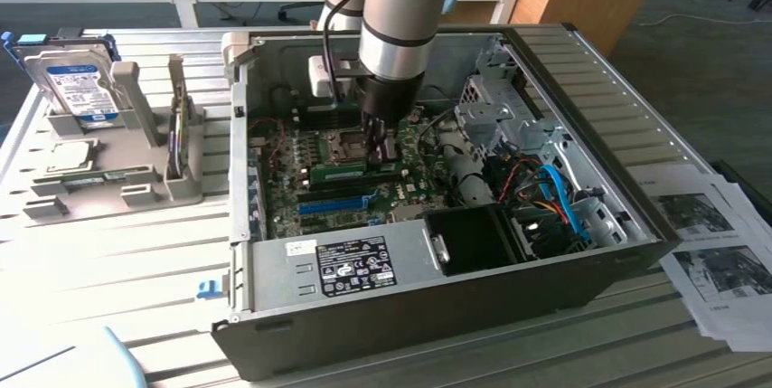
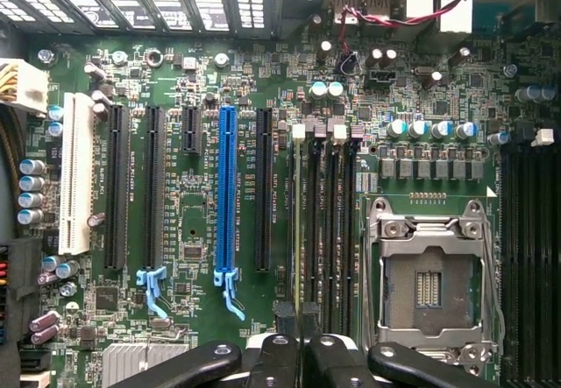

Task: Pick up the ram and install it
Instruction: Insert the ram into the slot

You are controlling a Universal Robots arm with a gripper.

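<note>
One ram [image 1: 340,172], a narrow green board, stands on edge at the memory slots [image 2: 324,222] on the motherboard, its length along the slot line. Whether it is seated cannot be told.

Handling, as judged: the part is light, thin and stiff, but fragile. It will not tolerate bending or twisting, and the chip faces and contact edge should be kept free of load. Best hold is across the two flat faces near the upper edge, around mid-length, so that pressure goes straight down and evenly.

The gripper [image 1: 383,155] reaches down into the case at the end of the ram toward the exterior view's right. In the wrist view the gripper [image 2: 302,355] shows its jaws drawn to a narrow gap, consistent with a clamp on the thin board.

Beside the slots lies the open CPU socket [image 2: 429,274]; on the other side runs a blue expansion slot [image 2: 226,195]. The computer case [image 1: 603,99] lies open on the worktop [image 1: 121,261]. A hard drive [image 1: 75,80] stands in a grey holder [image 1: 145,121] at the exterior view's left, well apart.
</note>
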